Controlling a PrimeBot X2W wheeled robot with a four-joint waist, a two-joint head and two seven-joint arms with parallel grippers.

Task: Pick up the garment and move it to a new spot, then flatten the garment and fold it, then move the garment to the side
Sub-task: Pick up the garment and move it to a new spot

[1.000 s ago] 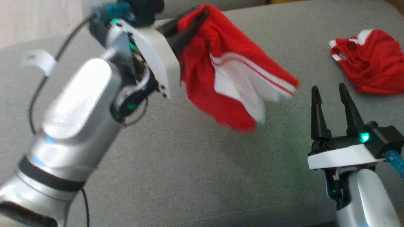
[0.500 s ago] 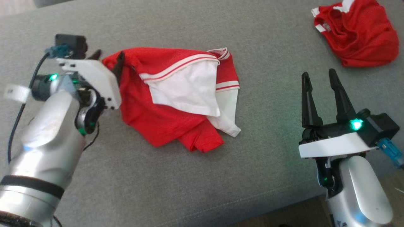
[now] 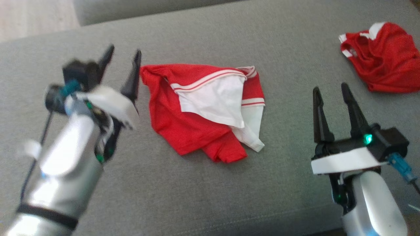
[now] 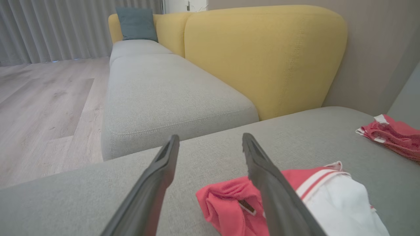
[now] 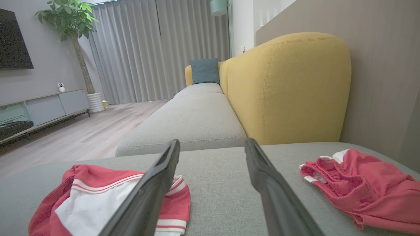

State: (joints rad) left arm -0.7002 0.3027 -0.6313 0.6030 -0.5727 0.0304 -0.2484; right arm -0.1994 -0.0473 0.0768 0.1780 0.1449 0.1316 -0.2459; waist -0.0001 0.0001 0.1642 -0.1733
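A red and white garment [image 3: 203, 109] lies crumpled on the grey sofa seat [image 3: 197, 190], also seen in the left wrist view [image 4: 315, 200] and the right wrist view [image 5: 98, 203]. My left gripper [image 3: 124, 57] stands open just left of the garment's upper left corner, holding nothing; its right finger [image 4: 272, 186] passes in front of the cloth. My right gripper [image 3: 329, 91] is open and empty, to the right of the garment and apart from it.
A second red garment [image 3: 382, 62] lies bunched at the far right of the seat [image 5: 357, 186]. A yellow sofa back [image 4: 262, 55] rises behind. Another grey seat [image 4: 164, 91] and wooden floor [image 4: 39, 108] lie beyond on the left.
My left gripper carried the garment down onto the seat, opened and let it go, then drew back a little to the left. The head camera shifted. The right gripper kept still.
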